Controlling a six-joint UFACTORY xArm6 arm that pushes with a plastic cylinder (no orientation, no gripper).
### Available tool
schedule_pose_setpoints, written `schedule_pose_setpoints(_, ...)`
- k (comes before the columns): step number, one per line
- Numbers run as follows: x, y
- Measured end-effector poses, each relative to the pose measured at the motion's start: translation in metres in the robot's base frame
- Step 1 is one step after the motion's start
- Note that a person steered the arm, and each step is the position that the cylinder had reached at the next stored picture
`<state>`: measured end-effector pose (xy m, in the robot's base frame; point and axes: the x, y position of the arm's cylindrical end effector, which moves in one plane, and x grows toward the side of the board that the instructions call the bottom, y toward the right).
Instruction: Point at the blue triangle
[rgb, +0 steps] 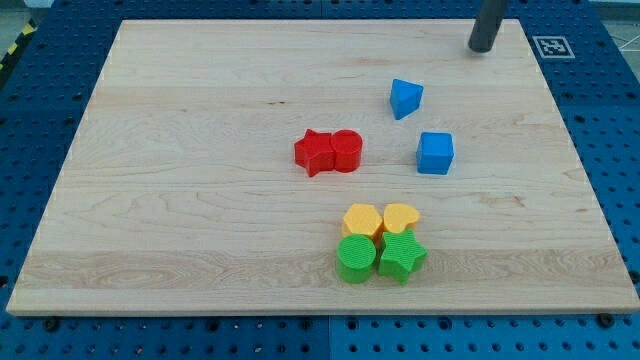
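Observation:
The blue triangle (405, 98) lies on the wooden board (200, 150), right of centre toward the view's top. My tip (481, 47) is near the board's top right corner, up and to the right of the blue triangle, well apart from it. A blue cube (435, 153) sits just below and right of the triangle.
A red star (314, 152) and a red cylinder (346, 151) touch each other at the board's centre. A yellow hexagon (360, 220), a yellow heart (401, 217), a green cylinder (356, 258) and a green star (401, 256) form a tight cluster near the bottom.

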<state>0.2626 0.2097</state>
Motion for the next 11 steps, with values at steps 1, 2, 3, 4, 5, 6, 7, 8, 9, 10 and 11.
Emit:
schedule_pose_setpoints(1,0.019,-0.041)
schedule_pose_setpoints(2,0.026,-0.091)
schedule_pose_setpoints(3,0.028,-0.121)
schedule_pose_setpoints(4,0.034,-0.136)
schedule_pose_setpoints(5,0.046,-0.151)
schedule_pose_setpoints(6,0.060,-0.171)
schedule_pose_setpoints(7,0.084,-0.180)
schedule_pose_setpoints(8,0.113,-0.180)
schedule_pose_setpoints(9,0.128,-0.180)
schedule_pose_setpoints(10,0.126,-0.169)
schedule_pose_setpoints(11,0.121,-0.157)
